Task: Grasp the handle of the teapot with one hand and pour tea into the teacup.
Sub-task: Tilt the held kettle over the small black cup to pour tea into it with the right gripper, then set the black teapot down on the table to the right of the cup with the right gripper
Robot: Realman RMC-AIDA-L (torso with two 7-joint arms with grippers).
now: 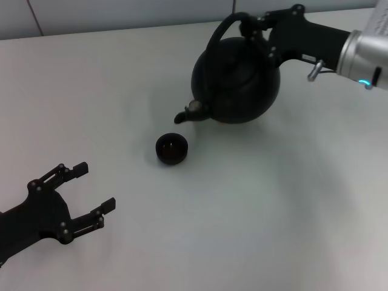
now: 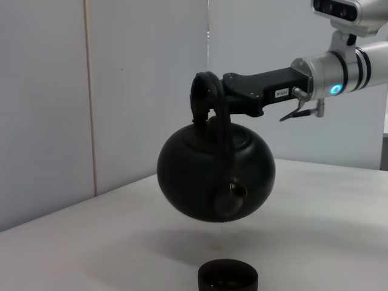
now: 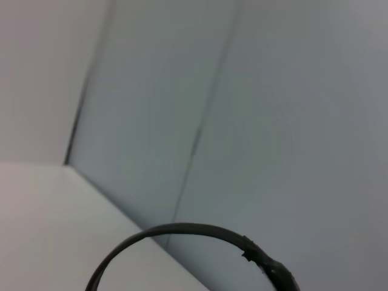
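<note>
The round matte-black teapot (image 1: 237, 82) hangs in the air above the white table (image 1: 242, 212), tilted with its spout (image 1: 189, 113) pointing down toward the teacup (image 1: 171, 148). My right gripper (image 1: 254, 27) is shut on the arched handle (image 1: 221, 30) at its top. The left wrist view shows the teapot (image 2: 215, 173) lifted clear of the table, the right gripper (image 2: 209, 100) clamped on the handle (image 2: 213, 115), and the cup (image 2: 228, 280) just below the spout. The right wrist view shows only the handle's arc (image 3: 200, 239). My left gripper (image 1: 91, 194) rests open and empty at the front left.
A pale wall (image 1: 121, 12) runs behind the table's far edge. The right arm's silver wrist (image 1: 364, 57) reaches in from the back right.
</note>
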